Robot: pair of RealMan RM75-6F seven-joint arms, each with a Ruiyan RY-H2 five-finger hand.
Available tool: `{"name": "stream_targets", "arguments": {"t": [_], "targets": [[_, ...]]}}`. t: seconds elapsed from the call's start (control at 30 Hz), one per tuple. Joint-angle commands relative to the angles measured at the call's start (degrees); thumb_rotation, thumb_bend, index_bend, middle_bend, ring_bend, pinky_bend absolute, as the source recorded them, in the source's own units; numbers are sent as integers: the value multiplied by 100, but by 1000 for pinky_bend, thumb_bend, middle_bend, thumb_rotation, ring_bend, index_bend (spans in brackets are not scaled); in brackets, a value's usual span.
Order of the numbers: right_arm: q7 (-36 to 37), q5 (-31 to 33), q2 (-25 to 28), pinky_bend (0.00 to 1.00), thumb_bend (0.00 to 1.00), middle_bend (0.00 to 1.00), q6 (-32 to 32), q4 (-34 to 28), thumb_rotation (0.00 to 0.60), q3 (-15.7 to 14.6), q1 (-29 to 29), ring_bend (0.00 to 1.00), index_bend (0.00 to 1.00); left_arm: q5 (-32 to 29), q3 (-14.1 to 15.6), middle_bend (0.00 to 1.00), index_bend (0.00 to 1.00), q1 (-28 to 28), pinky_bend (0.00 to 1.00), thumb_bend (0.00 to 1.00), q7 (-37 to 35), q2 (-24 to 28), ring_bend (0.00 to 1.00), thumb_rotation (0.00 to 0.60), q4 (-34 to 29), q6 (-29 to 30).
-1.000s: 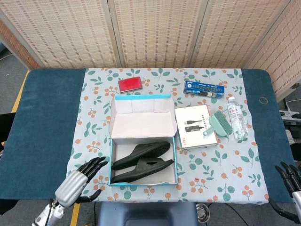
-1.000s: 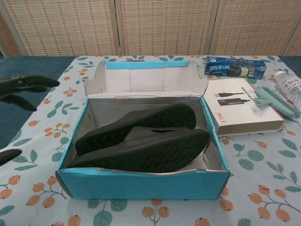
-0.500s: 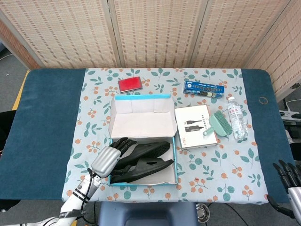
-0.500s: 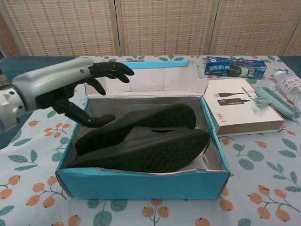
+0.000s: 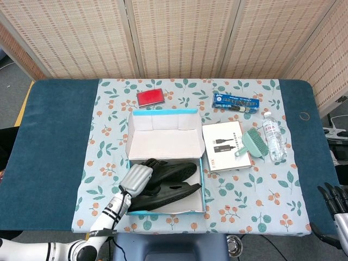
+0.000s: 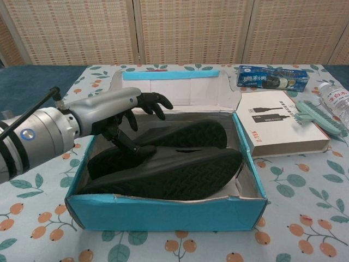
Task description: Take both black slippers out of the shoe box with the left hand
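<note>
Two black slippers [image 6: 169, 173] lie side by side, soles towards me, in the open blue shoe box [image 6: 163, 212]; the head view shows the slippers [image 5: 173, 184] in the box's near half [image 5: 166, 209]. My left hand [image 6: 126, 113] reaches into the box from the left. Its fingers are spread above the heel of the far slipper [image 6: 188, 135], and its thumb points down onto that slipper. It holds nothing. In the head view the left hand [image 5: 140, 175] covers the slippers' left ends. My right hand [image 5: 333, 198] is at the table's near right corner, fingers apart, holding nothing.
The box's lid [image 5: 163, 122] stands open at the back. Right of the box lie a white carton [image 5: 225, 147], a green brush [image 5: 252, 142] and a water bottle [image 5: 273, 141]. A blue biscuit pack [image 5: 235, 102] and a red wallet [image 5: 150, 97] lie behind.
My left hand has come from the table's near left corner over the box's left wall and now hangs inside it above the slippers. The slippers have not moved.
</note>
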Motion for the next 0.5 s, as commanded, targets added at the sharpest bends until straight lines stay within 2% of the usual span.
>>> {"name": "stream_targets", "arguments": {"t": [0.03,0.13,0.3,0.5], "targets": [[10,-6,3,0,217,0,9,3,456,-2,-2,0,0,-208,-15,218,159,-94,385,311,112,-40,164,600,42,58],[29,-9,8,0,217,0,11,8,457,-6,-2,0,0,-356,-11,231,165,-142,404,306,208,-30,173,600,41,93],[31,-24,18,0,217,0,-19,2,456,-27,8,0,0,-1213,-121,244,175,-420,409,305,624,78,177,600,-78,135],[37,-4,21,0,217,0,-25,3,456,-22,14,0,0,-2027,-78,254,176,-688,423,305,932,295,185,600,-337,179]]}}
